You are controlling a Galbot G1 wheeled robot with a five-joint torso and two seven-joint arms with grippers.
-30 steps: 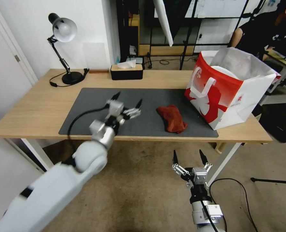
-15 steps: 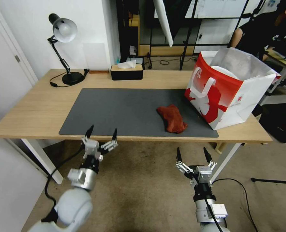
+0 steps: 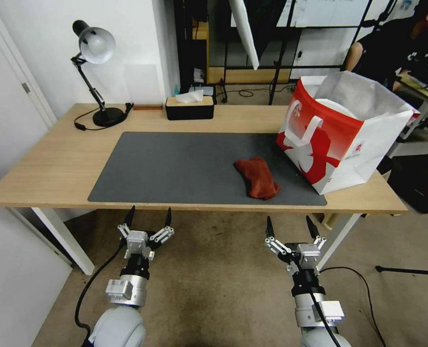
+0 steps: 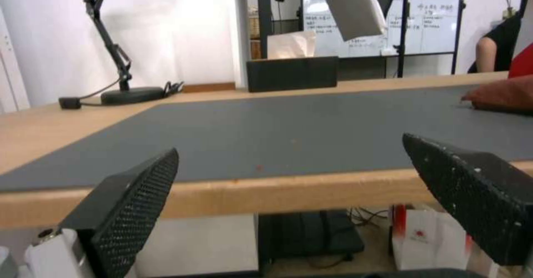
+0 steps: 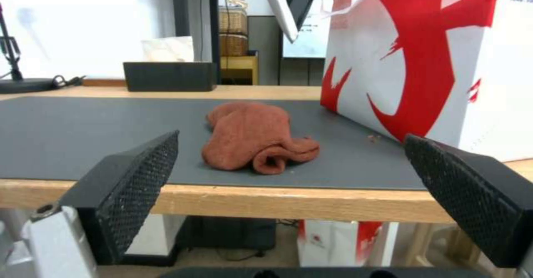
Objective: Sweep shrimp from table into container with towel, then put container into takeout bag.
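Observation:
The dark rust-red towel (image 3: 257, 177) lies crumpled on the grey mat (image 3: 185, 166) of the table (image 3: 55, 164), just left of the red-and-white takeout bag (image 3: 339, 137). Inside the bag's open top sits the white round container (image 3: 336, 107). The shrimp are out of view. My left gripper (image 3: 148, 217) hangs open in front of the table's front edge, pointing at the mat's near left part. My right gripper (image 3: 291, 226) is open too, short of the front edge and facing the towel (image 5: 255, 138) and bag (image 5: 439, 57). Nothing lies between either pair of fingers.
A black tissue box (image 3: 189, 107) and a desk lamp (image 3: 98, 77) stand along the table's far edge. The bag overhangs the table's right end. A white table leg (image 3: 336, 238) stands just right of my right gripper. Carpet floor lies under both arms.
My left arm has pulled back from above the mat and dropped to in front of the table's front edge. The right gripper has edged slightly up. Towel and bag have not moved.

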